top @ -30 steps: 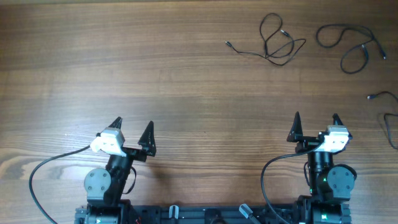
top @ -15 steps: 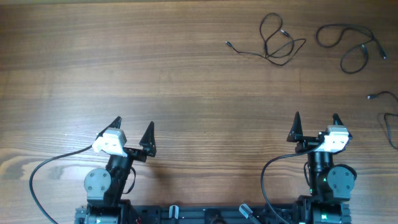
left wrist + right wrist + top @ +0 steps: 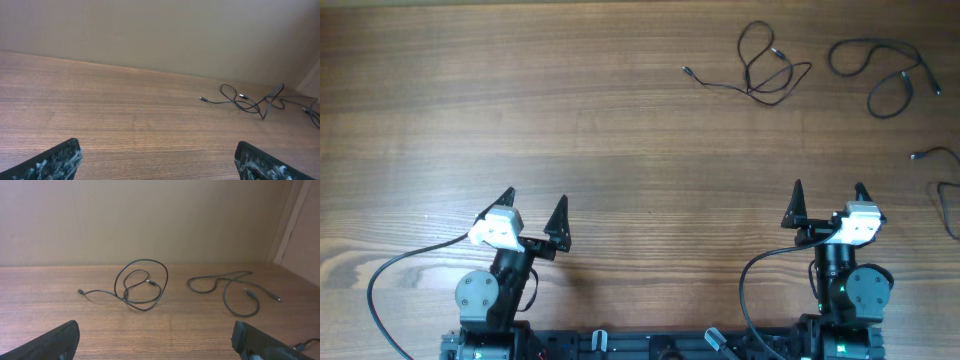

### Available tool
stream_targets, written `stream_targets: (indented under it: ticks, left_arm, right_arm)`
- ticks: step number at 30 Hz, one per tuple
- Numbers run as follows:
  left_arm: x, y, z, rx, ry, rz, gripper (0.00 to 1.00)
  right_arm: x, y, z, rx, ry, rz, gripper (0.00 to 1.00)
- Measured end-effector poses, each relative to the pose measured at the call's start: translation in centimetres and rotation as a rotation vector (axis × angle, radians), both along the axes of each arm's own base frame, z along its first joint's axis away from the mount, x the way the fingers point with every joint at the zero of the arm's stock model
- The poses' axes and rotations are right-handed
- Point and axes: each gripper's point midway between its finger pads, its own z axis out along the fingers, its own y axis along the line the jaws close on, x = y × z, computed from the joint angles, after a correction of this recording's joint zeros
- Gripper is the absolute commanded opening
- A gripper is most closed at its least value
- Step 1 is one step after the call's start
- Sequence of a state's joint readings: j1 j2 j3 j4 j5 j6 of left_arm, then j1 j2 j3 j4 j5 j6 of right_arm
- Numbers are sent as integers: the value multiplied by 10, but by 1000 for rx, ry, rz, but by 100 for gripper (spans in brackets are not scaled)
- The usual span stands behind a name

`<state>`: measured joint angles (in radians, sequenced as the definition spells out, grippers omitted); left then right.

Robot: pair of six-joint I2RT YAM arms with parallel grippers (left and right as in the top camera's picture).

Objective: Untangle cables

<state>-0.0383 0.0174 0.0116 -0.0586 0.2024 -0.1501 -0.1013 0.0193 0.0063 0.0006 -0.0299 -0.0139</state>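
Three thin black cables lie apart at the far right of the table. One looped cable [image 3: 760, 68] lies left of a second looped cable [image 3: 882, 70]; a third cable [image 3: 945, 185] runs off the right edge. The right wrist view shows the first cable [image 3: 142, 287] and the second cable [image 3: 235, 292]. The left wrist view shows the cables [image 3: 250, 102] far off to the right. My left gripper [image 3: 533, 215] is open and empty near the front edge. My right gripper [image 3: 828, 205] is open and empty, well short of the cables.
The wooden table [image 3: 570, 120] ends at a beige wall [image 3: 150, 220]. Thicker black arm cables [image 3: 380, 280] loop beside each arm base at the front edge.
The left gripper, the right arm and the cables have not moved.
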Motion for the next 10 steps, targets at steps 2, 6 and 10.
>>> stream_targets:
  ticks: [2, 6, 10]
  left_arm:
    - [0, 0, 0, 0, 0, 0, 100]
    - [0, 0, 0, 0, 0, 0, 100]
    - [0, 0, 0, 0, 0, 0, 100]
  right_arm:
    - [0, 0, 0, 0, 0, 0, 100]
    - [0, 0, 0, 0, 0, 0, 100]
    - [0, 0, 0, 0, 0, 0, 100]
